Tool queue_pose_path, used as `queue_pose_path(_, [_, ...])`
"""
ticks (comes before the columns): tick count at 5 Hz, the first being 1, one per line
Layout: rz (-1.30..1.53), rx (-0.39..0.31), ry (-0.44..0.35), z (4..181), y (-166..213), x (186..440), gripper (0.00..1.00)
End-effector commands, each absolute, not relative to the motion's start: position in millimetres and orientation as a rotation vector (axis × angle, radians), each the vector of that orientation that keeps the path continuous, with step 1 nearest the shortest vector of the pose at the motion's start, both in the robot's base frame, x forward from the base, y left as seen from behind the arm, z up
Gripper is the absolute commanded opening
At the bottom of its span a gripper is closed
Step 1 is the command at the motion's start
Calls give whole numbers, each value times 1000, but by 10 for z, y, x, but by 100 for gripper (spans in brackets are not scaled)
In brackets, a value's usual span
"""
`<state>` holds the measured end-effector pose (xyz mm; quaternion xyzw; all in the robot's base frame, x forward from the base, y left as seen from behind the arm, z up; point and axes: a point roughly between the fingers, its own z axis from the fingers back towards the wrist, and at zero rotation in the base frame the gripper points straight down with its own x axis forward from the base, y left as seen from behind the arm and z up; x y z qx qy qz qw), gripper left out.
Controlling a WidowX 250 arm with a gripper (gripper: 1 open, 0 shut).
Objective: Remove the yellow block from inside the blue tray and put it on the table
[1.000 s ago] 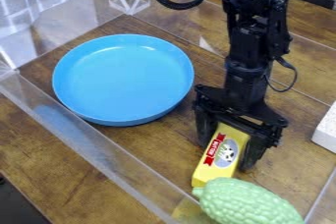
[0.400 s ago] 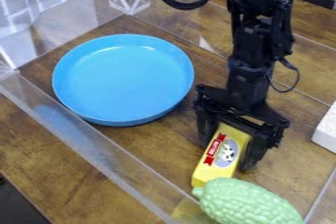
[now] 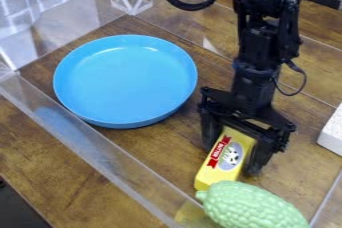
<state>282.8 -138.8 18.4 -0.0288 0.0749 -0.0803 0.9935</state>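
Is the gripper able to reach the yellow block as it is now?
Probably yes: the open gripper is already over the yellow block, and the green toy lies only at its far end.

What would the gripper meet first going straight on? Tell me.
Probably the yellow block: the gripper points down at its upper end, fingers apart around it. Past that likely the table, though depth is unclear.

1 black arm, right of center | reaches in from top edge, upper link near vertical | 1 gripper [image 3: 235, 144] at lower end, pointing down toward camera side | jaws apart, 1 each side | cable loops off the arm at top
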Motion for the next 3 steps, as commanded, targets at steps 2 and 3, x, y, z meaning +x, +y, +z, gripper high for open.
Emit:
queue_pose_path(2, [-193,-56,171,199,-1482,2742,100])
queue_pose_path(3, [-194,-55,182,202,-1484,2724,100])
